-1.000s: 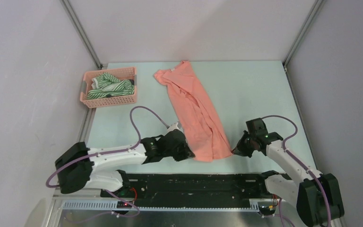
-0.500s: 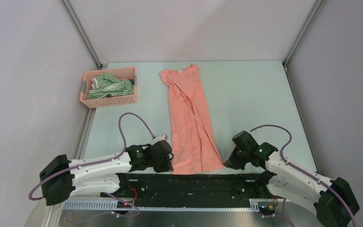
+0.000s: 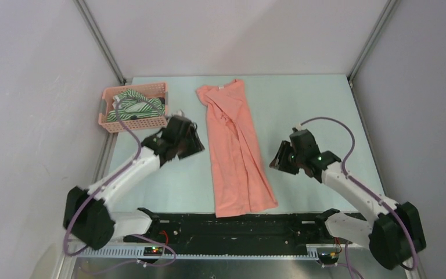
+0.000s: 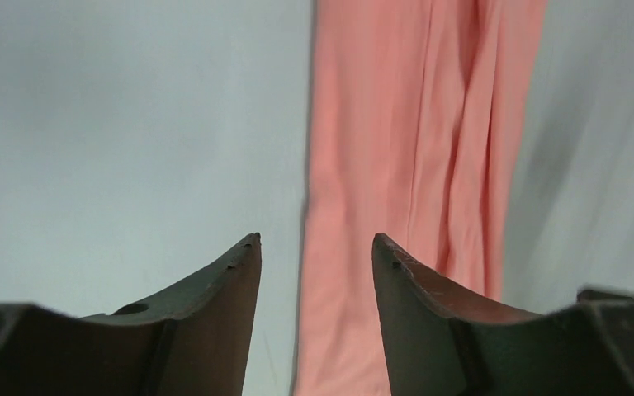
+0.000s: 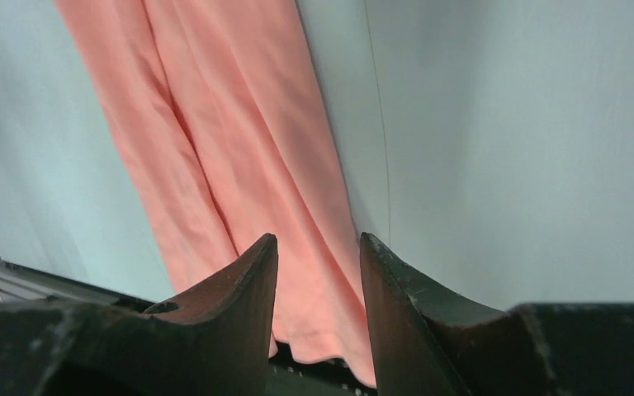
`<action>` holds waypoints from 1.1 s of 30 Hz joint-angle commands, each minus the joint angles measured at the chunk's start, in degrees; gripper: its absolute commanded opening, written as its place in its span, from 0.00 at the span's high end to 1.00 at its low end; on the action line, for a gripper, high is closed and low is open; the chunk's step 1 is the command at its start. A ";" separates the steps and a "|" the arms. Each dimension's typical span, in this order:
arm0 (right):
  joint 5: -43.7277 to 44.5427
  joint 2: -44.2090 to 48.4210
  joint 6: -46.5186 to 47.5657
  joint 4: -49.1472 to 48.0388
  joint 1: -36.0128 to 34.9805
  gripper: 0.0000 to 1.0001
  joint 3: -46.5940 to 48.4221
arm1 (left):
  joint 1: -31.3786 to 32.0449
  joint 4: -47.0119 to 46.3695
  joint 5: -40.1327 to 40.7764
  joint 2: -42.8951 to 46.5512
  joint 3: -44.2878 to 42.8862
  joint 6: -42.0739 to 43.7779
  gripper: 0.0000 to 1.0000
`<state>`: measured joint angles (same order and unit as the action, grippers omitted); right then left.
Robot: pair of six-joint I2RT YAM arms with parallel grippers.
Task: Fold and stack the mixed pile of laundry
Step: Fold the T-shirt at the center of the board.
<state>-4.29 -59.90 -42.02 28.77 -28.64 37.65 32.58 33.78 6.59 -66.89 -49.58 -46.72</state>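
Note:
A salmon-pink shirt lies flat as a long strip from the far middle of the table to its near edge. It also runs through the left wrist view and the right wrist view. My left gripper hovers just left of the shirt's middle, open and holding nothing. My right gripper hovers just right of the shirt, open and holding nothing too. A green-and-white striped garment sits bunched in the pink basket.
The pink lattice basket stands at the far left of the table, close behind my left arm. A black rail runs along the near edge under the shirt's hem. Grey walls close in on three sides.
Both grippers pulled the shirt's near hem toward the near edge, then opened and let it go. Both have since moved away from the edge to either side of the shirt.

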 commanded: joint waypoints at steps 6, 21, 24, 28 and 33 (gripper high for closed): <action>-6.68 -10.24 13.02 -8.19 6.12 0.55 9.49 | -15.15 -11.92 -3.48 -29.40 -23.32 7.19 0.44; -15.42 -16.81 17.07 -7.56 14.40 0.57 12.67 | -21.29 -13.46 -6.15 -68.29 -60.96 -0.02 0.42; -16.30 -16.96 17.46 -6.98 15.77 0.57 13.93 | -22.21 -13.48 -7.53 -71.47 -64.70 -1.79 0.45; -16.97 -17.63 17.45 -6.84 16.84 0.57 15.56 | -22.99 -13.52 -8.41 -75.69 -70.27 -2.75 0.57; -17.60 -19.97 17.07 -7.19 17.07 0.57 16.65 | -24.23 -14.23 -13.13 -84.29 -83.20 -4.93 0.92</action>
<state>-20.36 -78.13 -25.63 22.33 -11.75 52.01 9.28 20.71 -2.35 -145.56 -123.35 -49.30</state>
